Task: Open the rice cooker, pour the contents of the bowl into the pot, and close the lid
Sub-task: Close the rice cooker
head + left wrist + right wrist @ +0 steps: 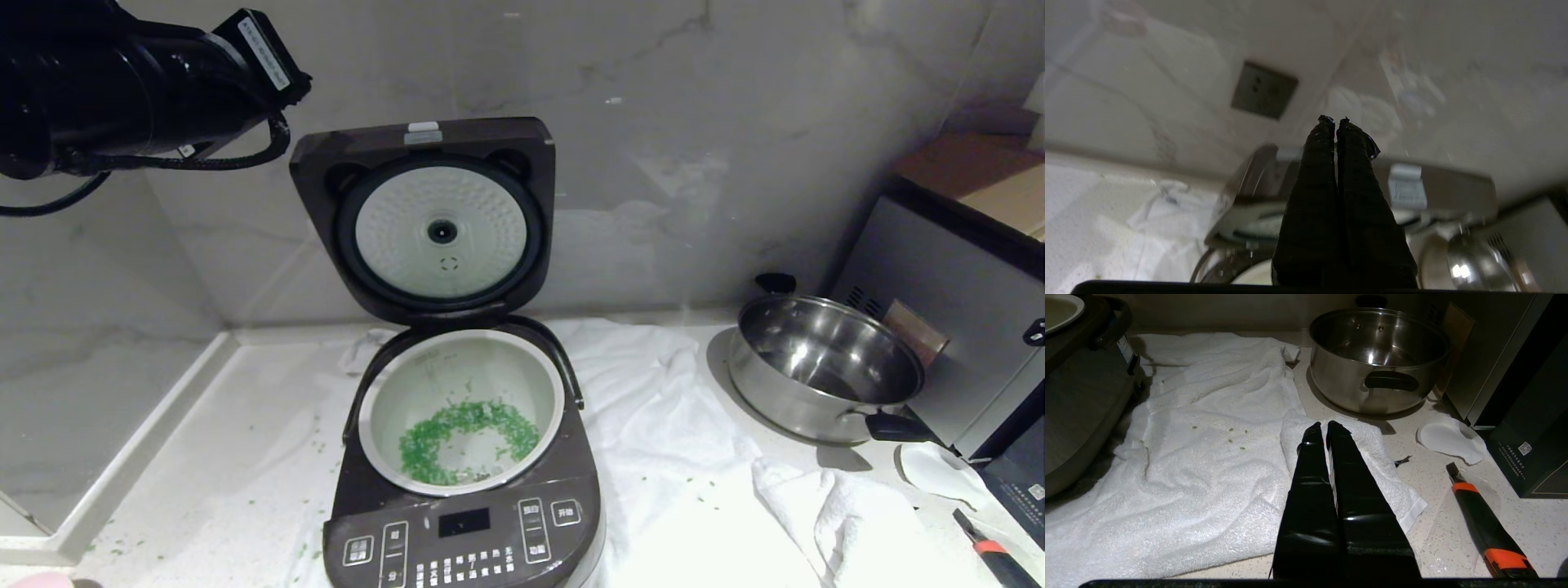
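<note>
The rice cooker stands open on the counter. Its lid is raised against the wall, white dimpled disc facing me. The contents, green chopped bits, lie in a ring on the bottom of the pot. A pale pink sliver at the bottom left corner may be the bowl. My left arm hangs high at the upper left. In the left wrist view the left gripper is shut and empty, above and behind the lid's top edge. My right gripper rests shut and empty over the towel.
A white towel lies under and right of the cooker. A steel pan with black handles stands at the right, beside a metal appliance. A flat white piece and an orange-black knife lie near the front right. Green bits dot the counter.
</note>
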Robot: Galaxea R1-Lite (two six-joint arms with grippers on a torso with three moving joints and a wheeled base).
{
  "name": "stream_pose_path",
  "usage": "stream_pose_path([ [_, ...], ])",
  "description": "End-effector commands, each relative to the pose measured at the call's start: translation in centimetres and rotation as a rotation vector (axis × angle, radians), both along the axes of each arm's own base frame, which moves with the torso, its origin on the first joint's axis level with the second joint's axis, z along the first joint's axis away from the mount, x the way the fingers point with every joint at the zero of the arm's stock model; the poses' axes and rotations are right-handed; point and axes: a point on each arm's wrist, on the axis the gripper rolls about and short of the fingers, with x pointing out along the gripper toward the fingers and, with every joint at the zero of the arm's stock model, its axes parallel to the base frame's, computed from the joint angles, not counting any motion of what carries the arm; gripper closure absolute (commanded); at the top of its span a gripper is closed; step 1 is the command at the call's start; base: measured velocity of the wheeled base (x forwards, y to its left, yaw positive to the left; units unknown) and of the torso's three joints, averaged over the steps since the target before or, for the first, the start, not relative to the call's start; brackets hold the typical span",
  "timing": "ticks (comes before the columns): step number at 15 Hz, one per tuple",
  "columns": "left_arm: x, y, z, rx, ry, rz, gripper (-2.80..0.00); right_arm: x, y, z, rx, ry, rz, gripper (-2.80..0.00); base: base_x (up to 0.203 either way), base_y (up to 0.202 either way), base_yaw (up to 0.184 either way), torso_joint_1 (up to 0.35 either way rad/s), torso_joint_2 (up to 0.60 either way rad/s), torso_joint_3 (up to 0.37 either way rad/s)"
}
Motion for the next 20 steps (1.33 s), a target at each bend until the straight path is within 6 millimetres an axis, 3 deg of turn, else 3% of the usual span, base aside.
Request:
stream_pose_path([
  [1, 0.6, -1.0, 0.4, -0.011, -0.013, 0.024, 0.00, 0.0, 0.0, 0.0, 0.000, 0.000, 0.001, 0.00, 0.000, 0.000, 0.000, 0.000, 0.00, 0.000],
  [7, 3.1, -5.5, -0.4, -0.013, -0.038, 0.069, 0.00, 0.0, 0.0, 0.0, 0.000, 0.000, 0.001, 0.00, 0.000, 0.000, 0.000, 0.000, 0.00, 0.000],
  [11, 5.4, -7.9, -2.9, 0.147, 0.010, 0.058, 0.00, 0.0, 0.0, 0.0, 0.000, 0.000, 0.001, 0.00, 0.000, 0.000, 0.000, 0.000, 0.00, 0.000],
  [16, 5.6, -8.1, -3.0, 0.163, 0.013, 0.088, 0.00, 0.0, 0.0, 0.0, 0.000, 0.000, 0.001, 0.00, 0.000, 0.000, 0.000, 0.000, 0.00, 0.000],
  [20, 4.3, -7.7, -2.5, 0.167, 0.018, 0.090, 0.00, 0.0, 0.0, 0.0, 0.000, 0.000, 0.001, 0.00, 0.000, 0.000, 0.000, 0.000, 0.00, 0.000],
])
